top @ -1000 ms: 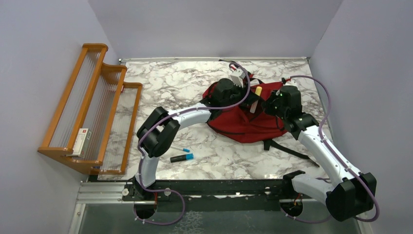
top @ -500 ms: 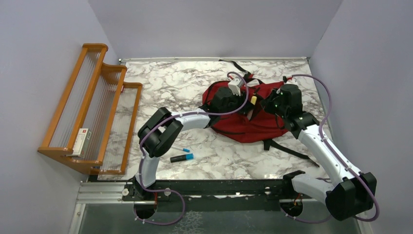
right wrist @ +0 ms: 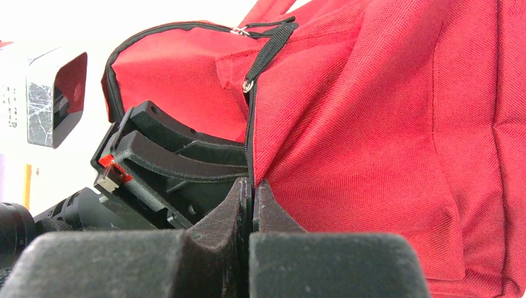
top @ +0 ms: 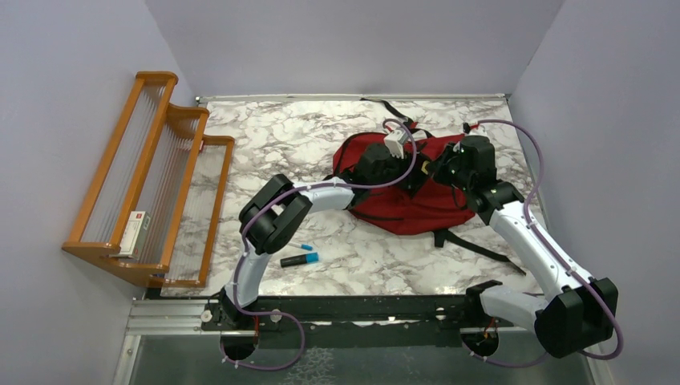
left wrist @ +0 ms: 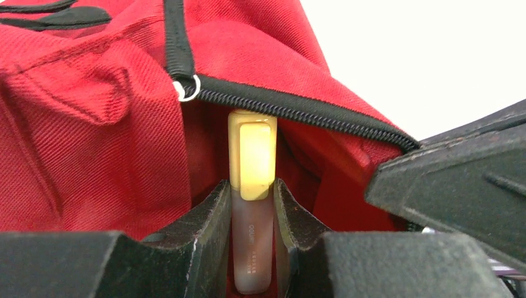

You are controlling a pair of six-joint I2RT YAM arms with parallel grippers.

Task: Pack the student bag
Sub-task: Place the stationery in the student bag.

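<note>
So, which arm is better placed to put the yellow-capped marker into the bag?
Left: the left gripper holds the yellow-capped marker at the open zipper of the bag. The right gripper pinches the edge of the bag.

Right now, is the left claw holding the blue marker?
No, the left gripper grips a yellow-capped pen at the red fabric backpack's mouth; the blue marker lies on the table.

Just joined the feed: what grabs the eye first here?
The big red student bag lies right of centre on the marble table. The left hand grips a yellow-capped marker at the bag's open zipper mouth, while the right hand pinches the opening's edge. An orange wooden rack stands at the left edge.
</note>
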